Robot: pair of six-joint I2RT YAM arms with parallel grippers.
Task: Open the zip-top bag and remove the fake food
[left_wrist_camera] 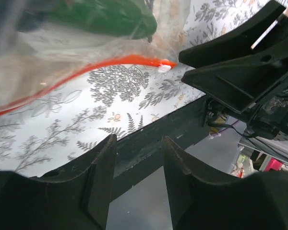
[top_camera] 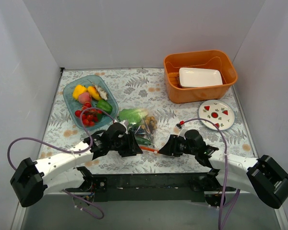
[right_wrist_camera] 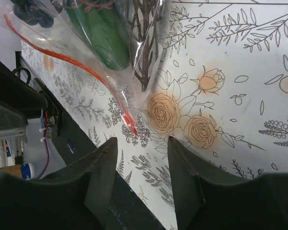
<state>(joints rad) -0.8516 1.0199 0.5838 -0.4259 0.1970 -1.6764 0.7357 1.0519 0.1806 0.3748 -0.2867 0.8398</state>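
The zip-top bag [top_camera: 143, 125] lies at the table's centre, its red-orange zip strip [top_camera: 149, 149] along the near edge. Inside it are light-green lettuce [top_camera: 132, 115], brown pieces [top_camera: 150, 122] and a dark-green cucumber [top_camera: 144, 140]. My left gripper [top_camera: 136, 149] is open and empty at the strip's left part; the strip [left_wrist_camera: 86, 72] and cucumber [left_wrist_camera: 110, 17] show beyond its fingertips [left_wrist_camera: 137, 140]. My right gripper [top_camera: 162, 150] is open and empty just right of the strip's end. In the right wrist view the strip's end [right_wrist_camera: 129, 122] lies just ahead of the gripper [right_wrist_camera: 141, 140], with the cucumber [right_wrist_camera: 98, 36] beyond.
A blue-green tray [top_camera: 71, 101] at the back left holds a yellow pepper, cherry tomatoes and a green pepper. An orange basket [top_camera: 200, 91] with a white dish stands at the back right. A patterned plate [top_camera: 217, 114] lies in front of it. The black base rail [top_camera: 149, 181] runs along the near edge.
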